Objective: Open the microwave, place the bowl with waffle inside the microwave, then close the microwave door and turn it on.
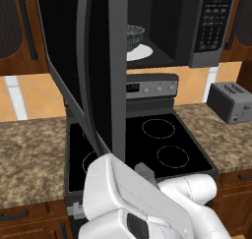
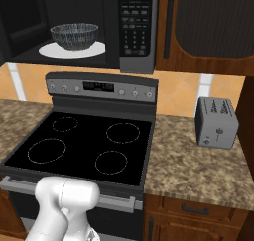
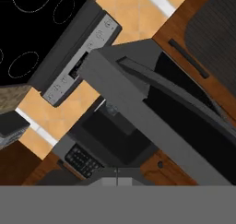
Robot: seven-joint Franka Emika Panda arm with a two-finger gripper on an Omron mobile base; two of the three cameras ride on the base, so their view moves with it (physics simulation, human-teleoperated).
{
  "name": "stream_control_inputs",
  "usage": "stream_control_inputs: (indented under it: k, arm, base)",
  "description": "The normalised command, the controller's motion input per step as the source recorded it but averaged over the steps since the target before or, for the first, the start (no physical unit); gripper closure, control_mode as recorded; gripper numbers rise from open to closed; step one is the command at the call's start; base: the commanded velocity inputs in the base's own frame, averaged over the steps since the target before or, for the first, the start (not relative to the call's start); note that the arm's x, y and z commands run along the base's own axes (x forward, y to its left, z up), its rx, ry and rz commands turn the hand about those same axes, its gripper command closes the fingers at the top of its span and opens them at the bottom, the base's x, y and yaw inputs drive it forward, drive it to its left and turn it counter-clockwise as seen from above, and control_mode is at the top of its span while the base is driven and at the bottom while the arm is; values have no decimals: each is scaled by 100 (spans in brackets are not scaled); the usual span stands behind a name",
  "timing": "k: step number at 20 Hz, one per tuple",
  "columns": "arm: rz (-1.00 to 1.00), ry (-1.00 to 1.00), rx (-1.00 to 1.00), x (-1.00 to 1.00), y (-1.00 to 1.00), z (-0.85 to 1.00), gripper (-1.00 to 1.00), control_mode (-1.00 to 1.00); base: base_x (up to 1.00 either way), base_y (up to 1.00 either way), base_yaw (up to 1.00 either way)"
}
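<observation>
While the white arm (image 1: 147, 198) rises from the near edge of the left base view, we see it folded low in front of the stove (image 1: 147, 139), its bulky links covering the middle of the stove's front edge. From the right base view we note a rounded white link of the same arm at the near left, below the stove's front edge. We take the fingers to be pressed together with nothing between them, though the fingertips themselves are not plain in the hand view. That view is rolled; it looks along the edge of the microwave door (image 3: 152, 121) toward the open cavity.

We find the microwave (image 2: 99, 27) mounted above the stove, its keypad panel (image 2: 135, 27) on the right side. The microwave door (image 1: 93, 71) stands swung out to the left, edge-on toward the left base camera. Inside the cavity the bowl (image 2: 74, 35) sits upright on the white turntable (image 2: 92, 50). We cannot tell from these views whether the waffle lies in the bowl.

On the counter (image 2: 198, 165) to the right of the stove stands a grey toaster (image 2: 216, 123).
</observation>
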Motion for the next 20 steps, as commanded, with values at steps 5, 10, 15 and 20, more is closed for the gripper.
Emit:
stream_control_inputs:
  k: [5, 10, 15, 20]
  arm:
    - [-10, 24, -9, 100, 14, -45, 100, -100]
    - [3, 3, -18, 23, 54, -50, 100, -100]
    - [6, 2, -16, 4, 72, -45, 100, -100]
    - [0, 9, -6, 98, 47, -51, 100, -100]
  base:
    - [0, 0, 0]
    - [0, 0, 0]
    - [0, 0, 0]
    - [0, 0, 0]
